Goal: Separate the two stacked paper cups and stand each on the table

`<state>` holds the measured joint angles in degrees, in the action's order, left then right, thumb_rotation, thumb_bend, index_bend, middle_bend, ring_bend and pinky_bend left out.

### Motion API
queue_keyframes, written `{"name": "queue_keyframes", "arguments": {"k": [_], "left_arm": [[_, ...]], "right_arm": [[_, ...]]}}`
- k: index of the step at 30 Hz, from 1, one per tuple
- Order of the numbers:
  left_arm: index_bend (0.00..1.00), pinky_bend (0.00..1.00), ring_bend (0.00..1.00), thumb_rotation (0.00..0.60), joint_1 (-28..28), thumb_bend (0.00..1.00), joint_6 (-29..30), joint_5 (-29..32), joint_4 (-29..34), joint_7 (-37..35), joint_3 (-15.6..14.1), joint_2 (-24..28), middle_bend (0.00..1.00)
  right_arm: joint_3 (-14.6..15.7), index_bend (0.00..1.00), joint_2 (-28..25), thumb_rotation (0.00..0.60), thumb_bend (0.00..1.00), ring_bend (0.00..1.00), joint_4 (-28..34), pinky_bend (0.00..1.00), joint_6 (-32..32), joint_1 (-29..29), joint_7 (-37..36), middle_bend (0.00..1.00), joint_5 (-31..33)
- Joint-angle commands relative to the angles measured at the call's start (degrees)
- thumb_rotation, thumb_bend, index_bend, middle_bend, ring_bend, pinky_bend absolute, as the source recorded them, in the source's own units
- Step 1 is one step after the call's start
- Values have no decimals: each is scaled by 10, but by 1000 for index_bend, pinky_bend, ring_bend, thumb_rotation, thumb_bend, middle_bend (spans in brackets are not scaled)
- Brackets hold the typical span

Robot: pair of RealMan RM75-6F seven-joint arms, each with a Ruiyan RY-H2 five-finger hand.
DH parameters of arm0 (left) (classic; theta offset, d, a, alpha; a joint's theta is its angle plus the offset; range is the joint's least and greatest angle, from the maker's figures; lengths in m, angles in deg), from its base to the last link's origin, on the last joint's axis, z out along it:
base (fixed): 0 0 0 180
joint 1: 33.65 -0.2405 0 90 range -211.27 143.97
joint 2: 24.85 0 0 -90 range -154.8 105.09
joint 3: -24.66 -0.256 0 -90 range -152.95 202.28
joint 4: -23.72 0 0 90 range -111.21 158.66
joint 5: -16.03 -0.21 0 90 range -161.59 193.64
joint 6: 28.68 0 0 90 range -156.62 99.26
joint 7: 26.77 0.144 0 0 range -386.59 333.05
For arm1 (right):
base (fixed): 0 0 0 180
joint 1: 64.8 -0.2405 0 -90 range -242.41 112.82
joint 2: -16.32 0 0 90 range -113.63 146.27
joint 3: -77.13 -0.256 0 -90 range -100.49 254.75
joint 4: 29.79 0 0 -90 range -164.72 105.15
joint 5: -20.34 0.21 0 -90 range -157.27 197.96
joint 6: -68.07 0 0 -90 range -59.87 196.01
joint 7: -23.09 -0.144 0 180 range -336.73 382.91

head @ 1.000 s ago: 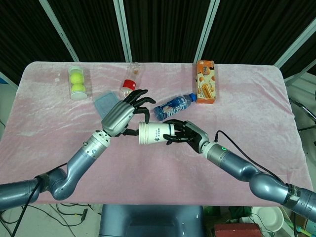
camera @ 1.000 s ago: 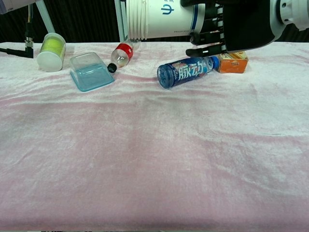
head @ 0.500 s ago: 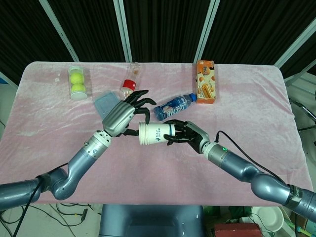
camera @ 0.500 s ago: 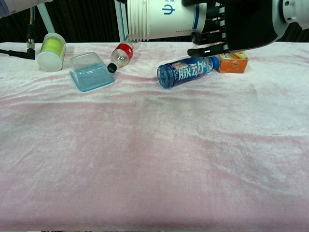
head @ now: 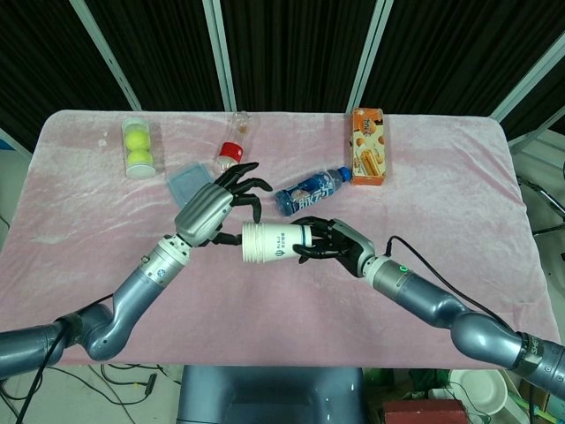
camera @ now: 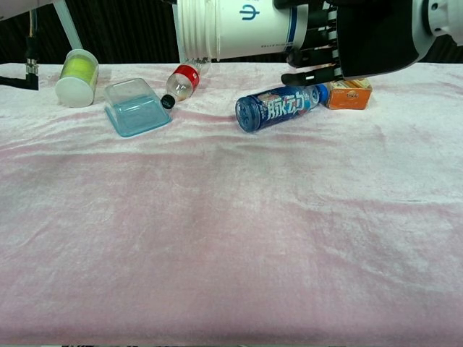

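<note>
Your left hand (head: pixel 210 210) has drawn back and to the left over the last second. Its fingers, which were arched over the rim end of the stacked paper cups (head: pixel 275 241), still grip that end, pulling it left.

The stack has also slid a little left in both views. It hangs sideways in the air above the surface (head: pixel 441 185), mouth toward the left hand.

Your right hand (head: pixel 334 242) is wrapped round the base end of the stack, fingers curled over it. In the chest view that hand (camera: pixel 362 36) fills the top right, and the cups (camera: pixel 235 25) show ribbed rims at the open end.

My reading: the left hand is already pulling, and the cups have begun to slide apart. Both cups are still partly nested and neither stands on the surface.

Counts:
- 2 paper cups per the task, seen as 1 nested stack.
- 1 tube of tennis balls (head: pixel 139 147), 2 balls visible inside.
- 1 clear blue plastic box (head: pixel 189 183), lying on the cloth.
- 1 clear bottle with a red label (head: pixel 232 146), on its side.
- 1 blue drink bottle (head: pixel 309 192), on its side.
- 1 orange snack box (head: pixel 368 145).
</note>
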<state>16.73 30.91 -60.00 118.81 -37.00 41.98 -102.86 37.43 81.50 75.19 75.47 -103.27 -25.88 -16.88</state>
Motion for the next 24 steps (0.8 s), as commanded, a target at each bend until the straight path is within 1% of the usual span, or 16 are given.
{"name": "queue_keyframes", "arguments": {"k": [1, 8, 14, 19, 24], "left_arm": [[653, 80, 0, 600, -4, 668, 0, -1, -5, -9, -2, 2, 268], [654, 80, 0, 600, -11, 669, 3, -10, -19, -31, -6, 5, 268], [653, 80, 0, 600, -20, 669, 10, -23, -13, -41, -12, 20, 268], [653, 79, 0, 600, -35, 669, 12, -31, 4, -46, -20, 53, 263], [650, 76, 0, 600, -40, 669, -20, -28, 29, -36, -31, 108, 258]], "right_arm": [[-2, 657, 0, 600, 333, 604, -2, 459, -2, 2, 0, 469, 1], [-4, 657, 0, 600, 334, 604, -11, 459, -11, 9, 1, 469, 2], [-5, 658, -4, 600, 334, 604, -20, 459, -16, 20, 5, 469, 0], [-5, 658, -11, 600, 336, 604, -29, 459, -11, 32, 14, 469, -7], [-9, 658, -19, 600, 338, 604, -35, 459, -11, 45, 26, 469, -20]]}}
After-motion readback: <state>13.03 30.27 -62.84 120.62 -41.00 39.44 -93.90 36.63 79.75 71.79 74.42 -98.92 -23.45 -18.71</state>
